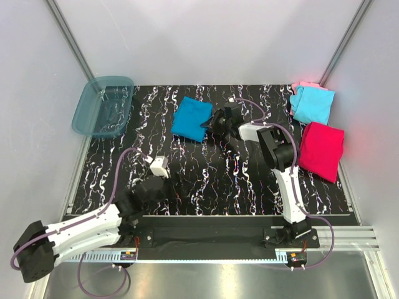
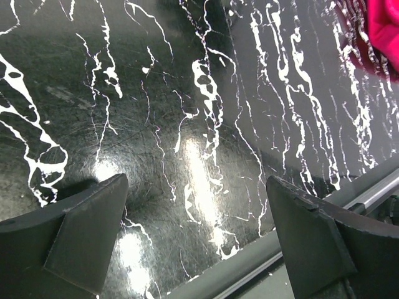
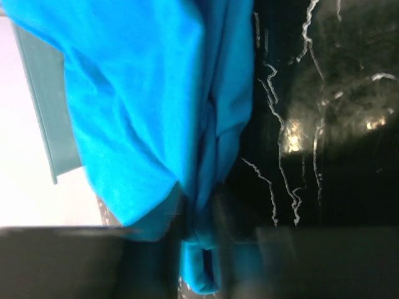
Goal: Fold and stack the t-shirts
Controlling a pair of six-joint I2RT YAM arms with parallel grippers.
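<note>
Right gripper [image 1: 218,119]: sits at the edge of the folded teal-blue cloth t-shirt [image 1: 191,117]. A bunched fold lies between its blurred jaws; a firm clamp cannot be told. Beyond the fingertips, the translucent teal plastic tub [image 1: 103,106]. Behind its wrist, near the table's right edge: bright magenta-red t-shirt [image 1: 322,150], light cyan t-shirt [image 1: 312,104], pale pink t-shirt [image 1: 303,85] peeking past it.

Left gripper [image 2: 196,180]: jaws wide apart, holding nothing, above bare black white-veined tabletop [image 2: 187,93]. The grey edge rail [image 2: 368,196] runs just beside one finger.
</note>
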